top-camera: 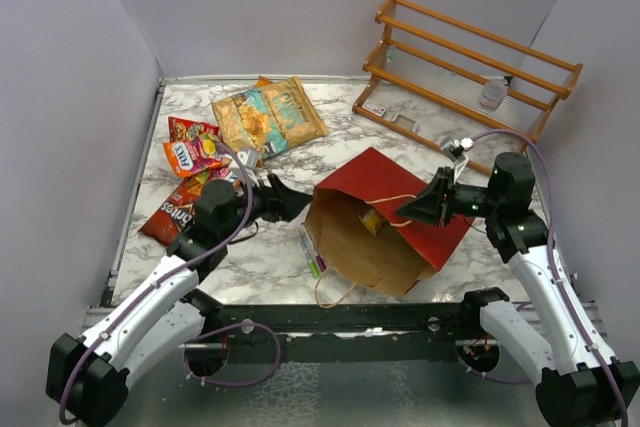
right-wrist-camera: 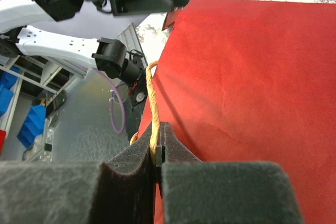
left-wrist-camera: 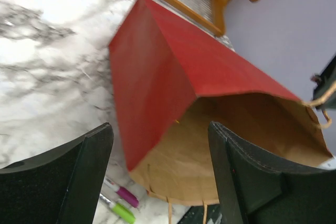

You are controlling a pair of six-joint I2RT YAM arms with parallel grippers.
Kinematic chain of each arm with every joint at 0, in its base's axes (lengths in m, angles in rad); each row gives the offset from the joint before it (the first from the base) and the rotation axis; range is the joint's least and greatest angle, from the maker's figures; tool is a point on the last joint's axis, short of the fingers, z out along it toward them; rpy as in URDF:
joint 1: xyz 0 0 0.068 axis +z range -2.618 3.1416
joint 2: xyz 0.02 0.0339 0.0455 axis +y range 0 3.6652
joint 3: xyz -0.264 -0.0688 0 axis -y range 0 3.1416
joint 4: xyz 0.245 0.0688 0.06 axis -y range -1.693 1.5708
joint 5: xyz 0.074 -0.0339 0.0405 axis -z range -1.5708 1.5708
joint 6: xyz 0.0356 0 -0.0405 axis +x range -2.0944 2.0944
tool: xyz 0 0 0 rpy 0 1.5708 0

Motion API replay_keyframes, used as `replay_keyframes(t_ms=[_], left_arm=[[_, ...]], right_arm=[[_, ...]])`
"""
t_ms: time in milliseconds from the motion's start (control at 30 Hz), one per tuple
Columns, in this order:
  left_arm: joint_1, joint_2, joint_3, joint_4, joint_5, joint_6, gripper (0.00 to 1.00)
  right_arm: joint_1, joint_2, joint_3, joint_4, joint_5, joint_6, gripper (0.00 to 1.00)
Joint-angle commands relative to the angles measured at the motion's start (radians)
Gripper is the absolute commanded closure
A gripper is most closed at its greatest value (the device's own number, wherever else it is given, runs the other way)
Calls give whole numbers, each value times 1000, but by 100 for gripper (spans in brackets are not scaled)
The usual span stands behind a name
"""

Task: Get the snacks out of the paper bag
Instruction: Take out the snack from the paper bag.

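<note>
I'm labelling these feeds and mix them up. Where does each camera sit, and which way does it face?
Top external: above and behind the arm bases, looking down on the table; both arms, left gripper and right gripper show.
Left wrist: on that wrist, facing the open mouth of the paper bag between its open fingers.
Right wrist: on that wrist, looking along the bag's red side toward the left arm; its gripper pinches the string handle.
Shared: all three show the paper bag.
</note>
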Motion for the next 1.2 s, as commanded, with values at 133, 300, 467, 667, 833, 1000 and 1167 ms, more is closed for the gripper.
replay_keyframes(t_ms=[133, 300, 467, 667, 833, 1000, 1167], left_arm=[[-370, -77, -182, 268, -234, -53, 27], [-637, -24, -192, 345, -449, 103, 27], [-851, 172, -140, 422, -623, 361, 27], [-874, 394, -67, 515, -758, 597, 25], [-874, 560, -21, 631, -842, 759, 18], [-852, 765, -9, 840, -903, 828, 12], [-800, 901, 16, 966, -889, 826, 8]], right_arm=[[4, -27, 15, 72, 36, 59, 99], [4, -36, 29, 77, 78, 68, 99], [4, -38, 42, 71, 91, 66, 99], [3, -60, 51, 47, 122, 52, 99], [3, -78, 52, 23, 132, 28, 99], [4, -80, 52, 35, 140, 40, 99], [4, -79, 72, 58, 150, 60, 99]])
